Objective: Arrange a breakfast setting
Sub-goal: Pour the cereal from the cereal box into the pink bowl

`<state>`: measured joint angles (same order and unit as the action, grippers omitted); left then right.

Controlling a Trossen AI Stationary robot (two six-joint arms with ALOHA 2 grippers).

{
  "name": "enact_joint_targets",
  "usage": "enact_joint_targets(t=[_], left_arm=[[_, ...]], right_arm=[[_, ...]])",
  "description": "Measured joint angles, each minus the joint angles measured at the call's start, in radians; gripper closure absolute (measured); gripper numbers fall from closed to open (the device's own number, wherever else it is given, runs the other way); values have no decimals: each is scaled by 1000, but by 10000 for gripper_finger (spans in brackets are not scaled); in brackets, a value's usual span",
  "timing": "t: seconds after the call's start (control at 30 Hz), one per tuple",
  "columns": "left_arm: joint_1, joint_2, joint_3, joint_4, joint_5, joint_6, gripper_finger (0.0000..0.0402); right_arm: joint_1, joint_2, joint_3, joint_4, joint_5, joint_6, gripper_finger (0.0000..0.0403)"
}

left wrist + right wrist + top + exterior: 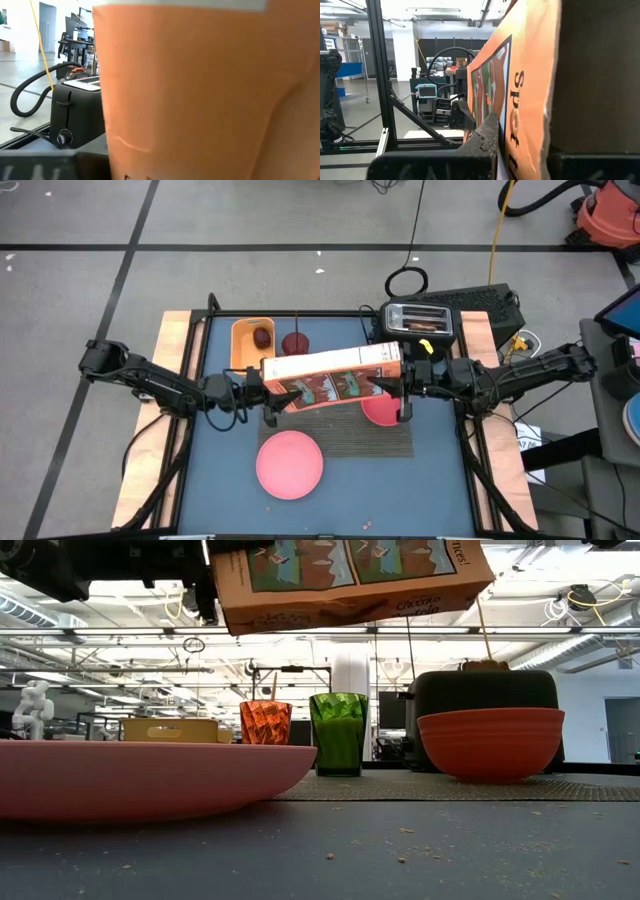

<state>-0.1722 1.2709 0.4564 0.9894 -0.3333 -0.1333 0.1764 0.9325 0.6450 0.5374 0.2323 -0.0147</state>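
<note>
An orange cereal box (335,375) hangs lengthwise above the table's middle, between my left gripper (262,392) at its left end and my right gripper (403,385) at its right end. The right one is shut on it, the left one about half open. It also fills the top of the low view (350,575). Below it lies the dark woven placemat (350,438), with the pink-red bowl (490,743) on the mat's right part. The pink plate (290,463) lies on the table near the mat's left edge. The red tumbler (265,722) and green cup (338,732) stand behind. The dark-red fruit (262,337) lies in a yellow tray. My left gripper holds the cereal box by its left end (270,383), coming level from the table's left. The box fills the left wrist view (200,100) and hides the fingers. My right gripper holds the box's right end (396,375), coming level from the table's right. One finger (487,134) lies against the printed face (517,105). The box is lifted clear of the table, lying lengthwise between the two grippers.
A black toaster (418,320) with a toast slice in it stands at the far right. The yellow tray (250,340) stands at the far left. The near part of the blue table (400,490) lies right of the plate, with a few crumbs.
</note>
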Motion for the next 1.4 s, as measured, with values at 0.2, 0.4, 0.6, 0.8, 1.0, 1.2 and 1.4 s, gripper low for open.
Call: enact_joint_targets(t=[0.2,0.4,0.6,0.8,1.0,1.2,1.4], left_arm=[[0,0,0,-4,1,-3,210],[0,0,-1,-3,-1,-6,208],[1,0,-1,-1,-6,-27,207],[1,0,-1,-2,6,-46,207],[1,-15,18,-72,13,-56,207],[1,-43,146,-374,18,-56,207],[10,-43,361,-797,19,-52,206]], right_arm=[[0,-1,1,-33,2,10,389],[0,-19,1,-93,-1,52,350],[0,-99,1,-254,-2,59,276],[0,-215,1,-458,-2,60,232],[0,-319,1,-647,-2,60,226],[0,-392,1,-858,-1,62,230],[0,-440,1,-1054,-1,173,231]])
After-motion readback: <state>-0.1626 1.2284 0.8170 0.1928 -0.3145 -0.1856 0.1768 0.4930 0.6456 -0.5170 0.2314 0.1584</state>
